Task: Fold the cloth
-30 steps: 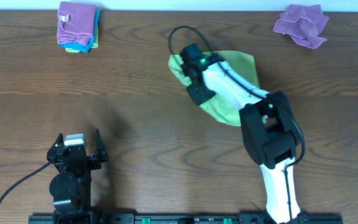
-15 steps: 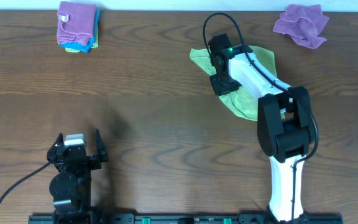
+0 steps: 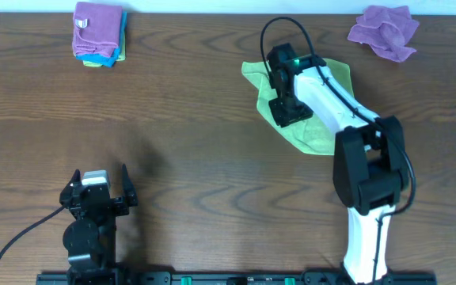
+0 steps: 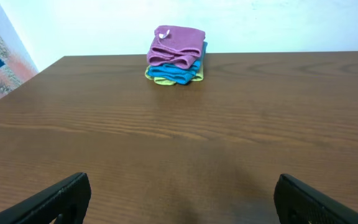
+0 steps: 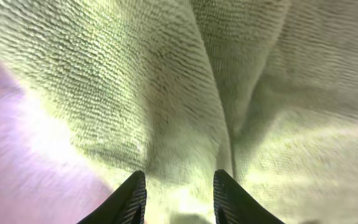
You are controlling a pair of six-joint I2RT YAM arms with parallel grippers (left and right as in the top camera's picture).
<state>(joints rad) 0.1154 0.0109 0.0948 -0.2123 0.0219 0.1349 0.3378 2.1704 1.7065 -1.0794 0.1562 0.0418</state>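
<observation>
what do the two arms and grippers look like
The right arm has white links, black joints, a looping black cable and a green light near the wrist; its fingers are black. The left arm is black with a silver block and a trailing black cable.

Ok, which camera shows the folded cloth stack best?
Left wrist: the stack sits side-on, purple, blue and yellow layers distinct. Overhead shows it small, from above. Right wrist shows only green cloth.
</observation>
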